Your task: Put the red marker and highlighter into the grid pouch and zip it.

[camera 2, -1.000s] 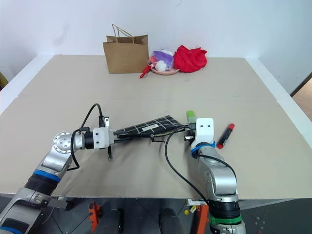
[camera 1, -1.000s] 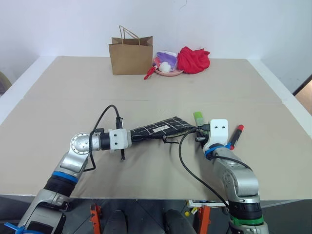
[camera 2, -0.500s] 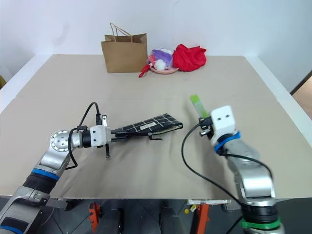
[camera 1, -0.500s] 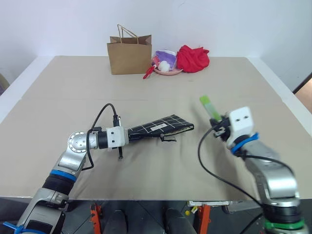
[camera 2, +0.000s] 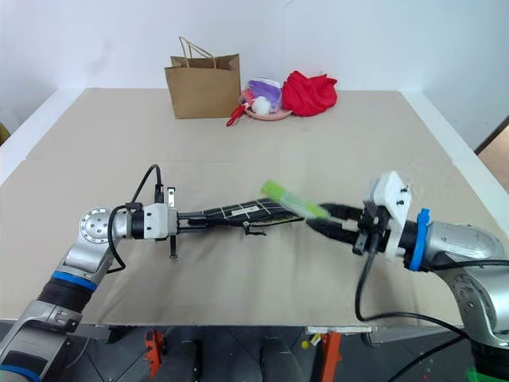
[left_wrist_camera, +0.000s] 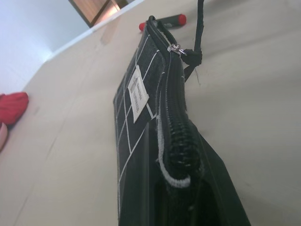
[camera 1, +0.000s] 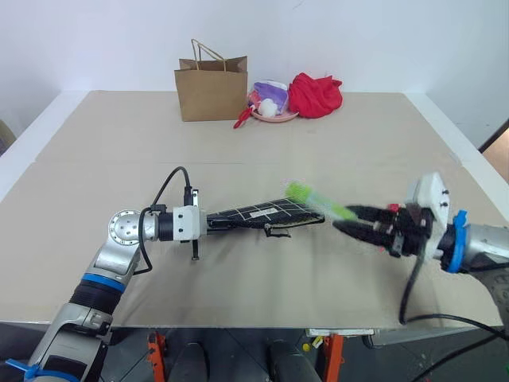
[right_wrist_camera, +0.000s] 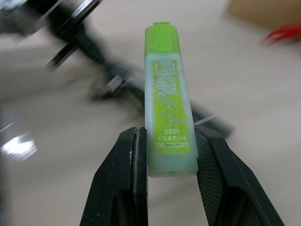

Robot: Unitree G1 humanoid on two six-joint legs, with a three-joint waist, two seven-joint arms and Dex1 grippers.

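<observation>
The grid pouch (camera 1: 266,213) is black with white lines and is held above the table, zipper edge up. My left gripper (camera 1: 216,224) is shut on its left end. Its zipper pull (left_wrist_camera: 176,47) hangs near the far end. My right gripper (camera 1: 347,223) is shut on the highlighter (camera 1: 312,199), a chunky light-green stick with its brighter green cap (right_wrist_camera: 161,36) pointing at the pouch's right end from just beside it. The red marker (left_wrist_camera: 162,21) lies on the table beyond the pouch.
At the back of the table (camera 1: 119,159) stand a brown paper bag (camera 1: 211,89), a pink dish (camera 1: 274,116) with small items and a red cloth (camera 1: 315,95). The front edge runs just below both arms.
My right gripper has lifted the highlighter off the table, swung out to the right and turned to point left at the pouch. The left gripper and pouch have stayed put.
</observation>
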